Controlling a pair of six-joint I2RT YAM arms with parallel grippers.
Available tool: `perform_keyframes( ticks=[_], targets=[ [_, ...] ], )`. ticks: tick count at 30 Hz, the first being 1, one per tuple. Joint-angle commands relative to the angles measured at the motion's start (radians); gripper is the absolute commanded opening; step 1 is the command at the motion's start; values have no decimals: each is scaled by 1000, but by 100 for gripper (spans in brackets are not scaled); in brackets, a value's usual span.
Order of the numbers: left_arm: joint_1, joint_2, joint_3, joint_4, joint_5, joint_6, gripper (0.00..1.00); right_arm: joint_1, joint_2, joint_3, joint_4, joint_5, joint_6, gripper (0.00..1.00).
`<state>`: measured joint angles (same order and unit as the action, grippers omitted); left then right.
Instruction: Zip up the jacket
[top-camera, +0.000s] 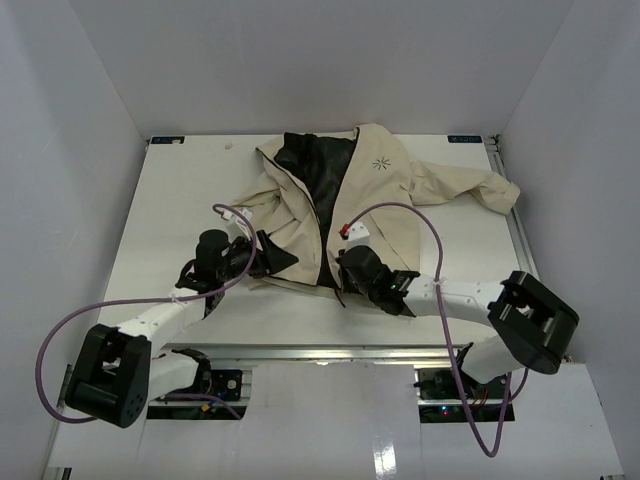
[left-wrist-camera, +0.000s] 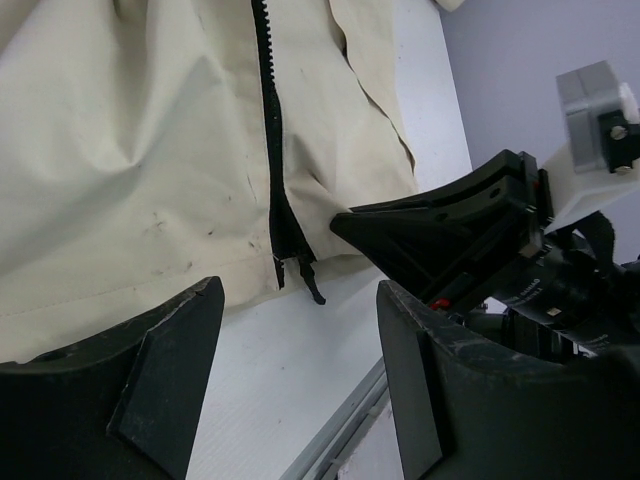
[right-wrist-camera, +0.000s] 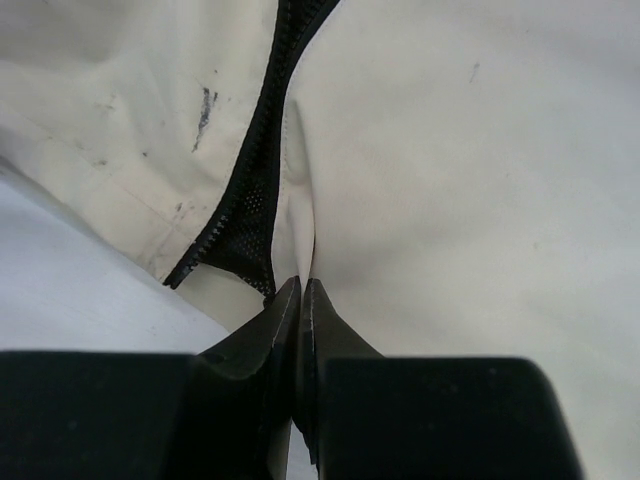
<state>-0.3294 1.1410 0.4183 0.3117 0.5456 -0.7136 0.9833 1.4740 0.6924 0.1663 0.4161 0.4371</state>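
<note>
The cream-beige jacket (top-camera: 385, 205) lies open on the table, black lining showing at the collar and a dark starburst logo (top-camera: 381, 162) on the chest. Its dark zipper (left-wrist-camera: 268, 150) runs down to the near hem, and the pull (left-wrist-camera: 311, 286) hangs off the edge. My left gripper (top-camera: 281, 259) is open and empty just left of the hem; in its wrist view (left-wrist-camera: 300, 400) the zipper end lies ahead between its fingers. My right gripper (top-camera: 347, 268) is shut on a fold of the jacket's right front panel (right-wrist-camera: 301, 284), beside the zipper teeth (right-wrist-camera: 250, 190).
The jacket's right sleeve (top-camera: 480, 187) stretches toward the table's right rail (top-camera: 530, 270). Purple cables (top-camera: 400, 215) loop over the jacket and beside the left arm. The right gripper's black body (left-wrist-camera: 450, 225) sits close in front of my left gripper.
</note>
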Motion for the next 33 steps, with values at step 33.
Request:
perform_keyframes(
  ticks=[33],
  targets=[
    [-182, 345, 67, 458, 93, -81, 74, 2, -247, -139, 307, -152, 40, 8]
  ],
)
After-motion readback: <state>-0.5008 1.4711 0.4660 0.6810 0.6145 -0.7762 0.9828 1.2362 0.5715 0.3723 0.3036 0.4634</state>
